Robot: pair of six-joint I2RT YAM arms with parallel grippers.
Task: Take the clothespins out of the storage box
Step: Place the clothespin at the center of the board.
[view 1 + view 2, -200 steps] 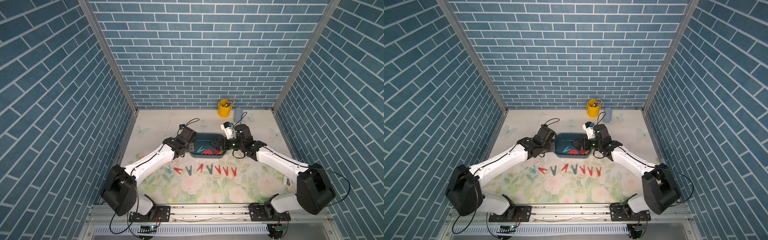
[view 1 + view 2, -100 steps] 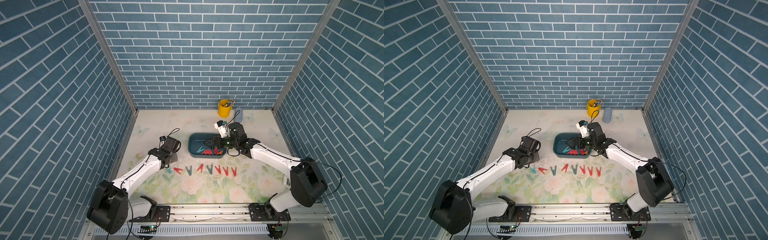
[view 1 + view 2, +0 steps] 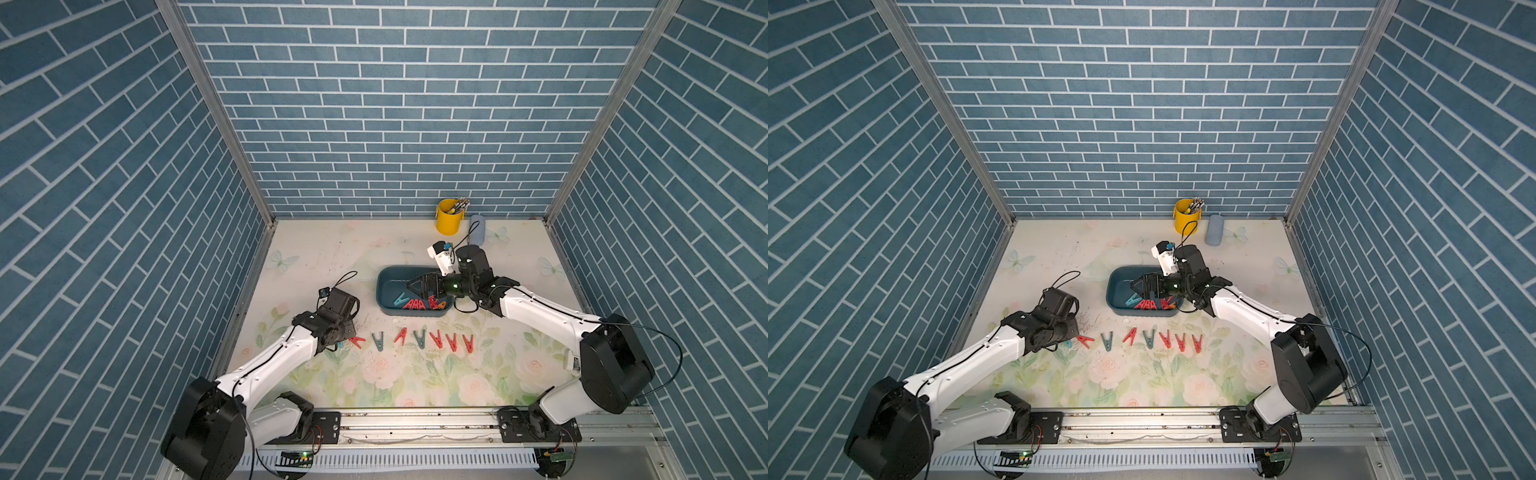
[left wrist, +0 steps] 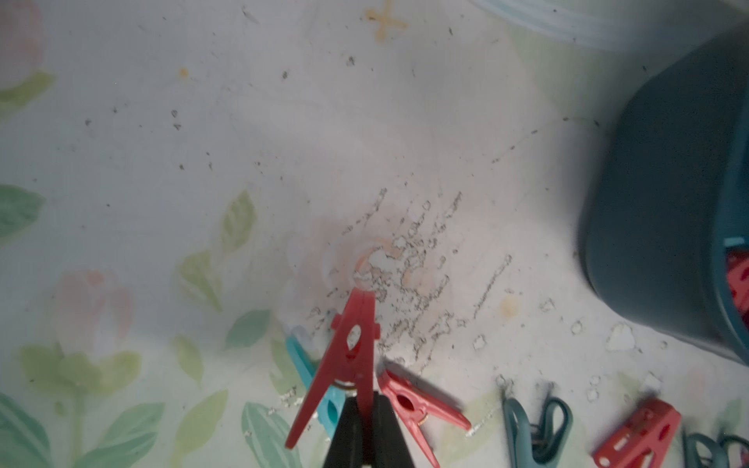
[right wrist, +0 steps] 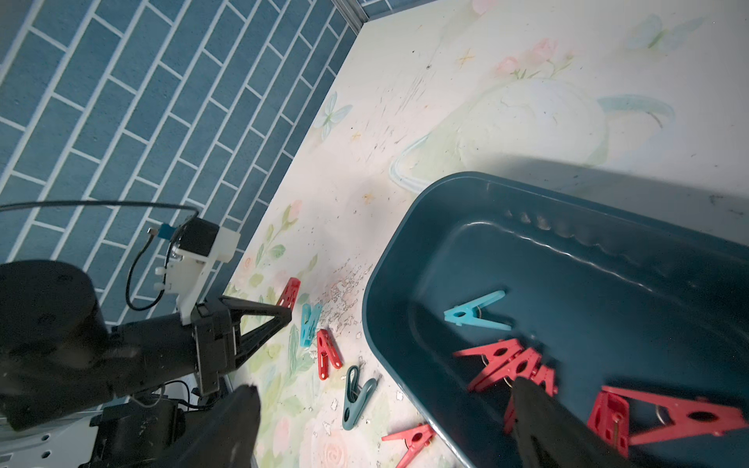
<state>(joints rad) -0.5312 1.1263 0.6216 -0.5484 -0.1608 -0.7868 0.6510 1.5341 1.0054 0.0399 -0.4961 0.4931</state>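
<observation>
Clothespins (image 5: 514, 364), small A-shaped plastic pegs with a wire spring, lie in two groups. A handful, mostly red, sit inside the storage box (image 5: 587, 283), a shallow dark teal tub, directly beneath the right claw (image 3: 415, 286). That claw is spread wide. In the right wrist view one dark fingertip (image 5: 531, 399) hangs at the overlapping red cluster; whether it touches is unclear. A lone light blue peg (image 5: 474, 314) lies just beyond the claw's tip, apart from the cluster.

The other pegs lie in a loose row on the floral table (image 4: 142, 142) outside the box, starting beside the left claw (image 4: 363, 405) and running away from it toward the right arm's side. The left claw is pressed together, pinching one leg of a red peg (image 4: 350, 348) whose nose points away from the fingers, low over the table. A pale blue peg (image 4: 308, 372) and a second red peg (image 4: 417, 401) lie close on either side of its tip.

These pegs look light, stiff and smooth, so a pinch far out on one leg would probably let them swivel or slip. A hold across the flat sides near the spring seems surest. The overlapping red ones may come up tangled, so the lone blue one looks easier.
</observation>
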